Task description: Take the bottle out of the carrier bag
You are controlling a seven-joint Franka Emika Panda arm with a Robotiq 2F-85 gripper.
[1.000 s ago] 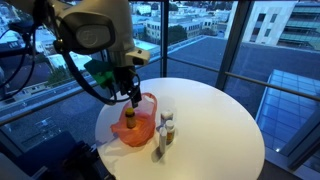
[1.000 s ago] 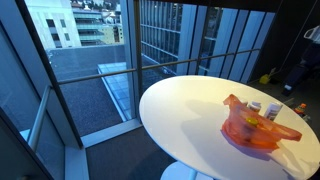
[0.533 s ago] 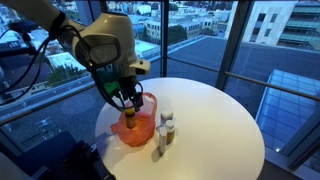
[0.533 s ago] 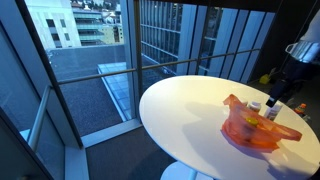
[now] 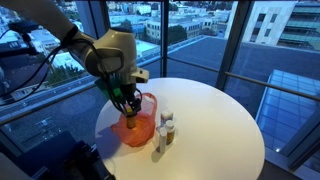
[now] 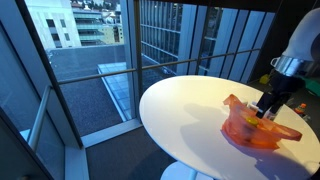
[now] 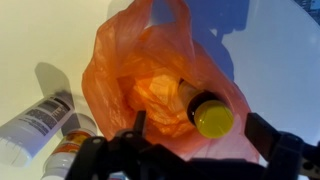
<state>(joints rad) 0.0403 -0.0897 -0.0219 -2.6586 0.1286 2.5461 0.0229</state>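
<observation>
Wrist view: we see the pincer (image 7: pixel 188 160) spread open and holding nothing, just above the carrier bag (image 7: pixel 130 60) mouth. The bottle (image 7: pixel 208 115) lies inside the bag, between the fingers. Two pale-capped bottles (image 7: pixel 45 125) crowd the bag's edge beside one finger. Beyond the bag we see bare tabletop (image 7: pixel 40 35).

Table (image 5: pixel 215 110): carrier bag (image 5: pixel 141 136), seemingly four bottles (image 5: pixel 167 128)
</observation>
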